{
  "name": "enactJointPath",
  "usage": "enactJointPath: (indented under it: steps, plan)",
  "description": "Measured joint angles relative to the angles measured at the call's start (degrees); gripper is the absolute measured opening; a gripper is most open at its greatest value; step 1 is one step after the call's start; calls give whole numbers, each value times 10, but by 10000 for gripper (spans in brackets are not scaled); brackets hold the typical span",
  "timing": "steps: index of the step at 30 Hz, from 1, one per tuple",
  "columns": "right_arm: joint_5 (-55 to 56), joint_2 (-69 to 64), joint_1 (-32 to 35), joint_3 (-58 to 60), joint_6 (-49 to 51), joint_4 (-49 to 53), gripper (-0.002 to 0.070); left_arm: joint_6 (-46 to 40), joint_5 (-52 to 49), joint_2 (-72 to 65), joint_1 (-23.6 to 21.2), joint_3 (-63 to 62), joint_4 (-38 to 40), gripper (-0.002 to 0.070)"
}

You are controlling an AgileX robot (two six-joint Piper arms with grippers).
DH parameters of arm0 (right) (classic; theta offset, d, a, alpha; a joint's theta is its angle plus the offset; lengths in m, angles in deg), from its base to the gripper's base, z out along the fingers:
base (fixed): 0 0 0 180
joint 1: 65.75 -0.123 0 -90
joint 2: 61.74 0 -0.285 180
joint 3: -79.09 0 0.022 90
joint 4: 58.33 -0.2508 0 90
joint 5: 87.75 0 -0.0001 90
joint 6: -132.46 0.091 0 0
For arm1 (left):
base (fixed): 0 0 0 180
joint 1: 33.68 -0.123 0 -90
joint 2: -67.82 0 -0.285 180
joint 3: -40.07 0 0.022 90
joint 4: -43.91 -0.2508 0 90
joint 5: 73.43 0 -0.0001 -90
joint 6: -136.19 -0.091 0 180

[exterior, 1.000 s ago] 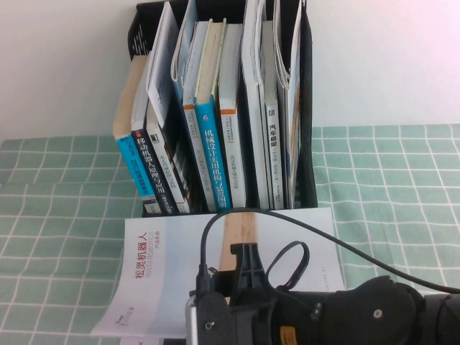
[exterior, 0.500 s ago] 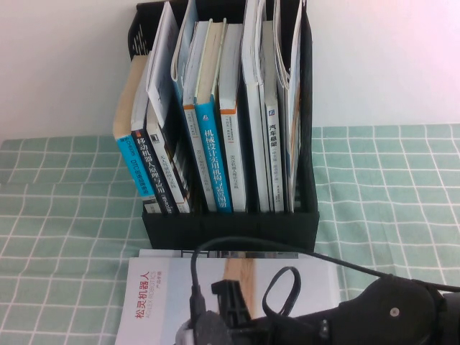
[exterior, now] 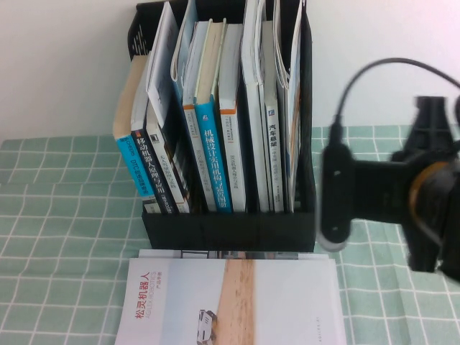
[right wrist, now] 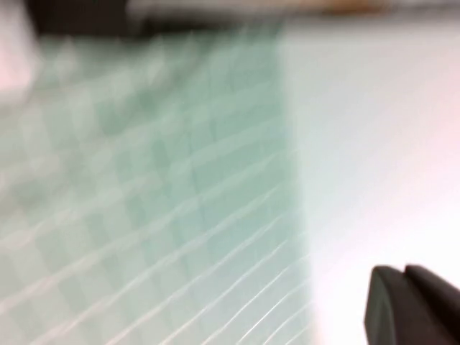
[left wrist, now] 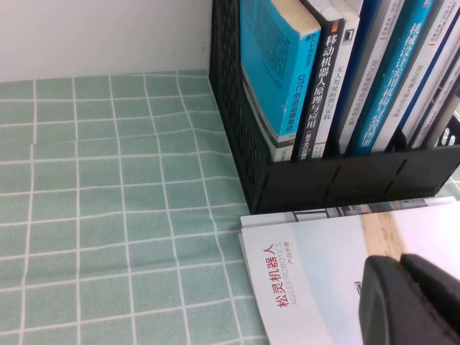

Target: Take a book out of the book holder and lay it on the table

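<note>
The table (exterior: 57, 215) bears the book holder (exterior: 230, 228) and, flat before it, the book (exterior: 230, 302).

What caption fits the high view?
Book lies flat on the table before the book holder; right gripper shut, empty.

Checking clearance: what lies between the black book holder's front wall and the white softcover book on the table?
High view: no bare green grid cloth between black plastic holder and white book.

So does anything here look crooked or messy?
A little: in the book holder the leftmost books lean sideways. The book lies flat on the table. The right gripper is shut and empty, off to the right.
</note>
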Motion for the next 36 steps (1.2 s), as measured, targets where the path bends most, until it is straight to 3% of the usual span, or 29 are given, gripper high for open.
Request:
enactJointPath:
  steps: [3,9,12,15,25,32,36]
  plan:
    - [-102,17,57,-34,-84,-174,0,0,0,0,0,0,-2,-3]
    - [-131,157,100,5,-148,-431,-1,-12,0,0,0,0,-7,-3]
    - [-109,253,100,58,-179,-531,-1,-13,4,0,0,3,-14,-2]
    - [-18,362,100,135,-213,-610,-1,-13,16,0,0,13,-15,-3]
    - [253,681,100,402,-265,-685,-1,-14,78,0,0,57,-19,-2]
    - [293,804,100,482,-267,-700,-1,-14,94,0,0,60,-28,-3]
    - [293,808,100,486,-265,-786,-1,-14,92,0,0,61,-28,-2]
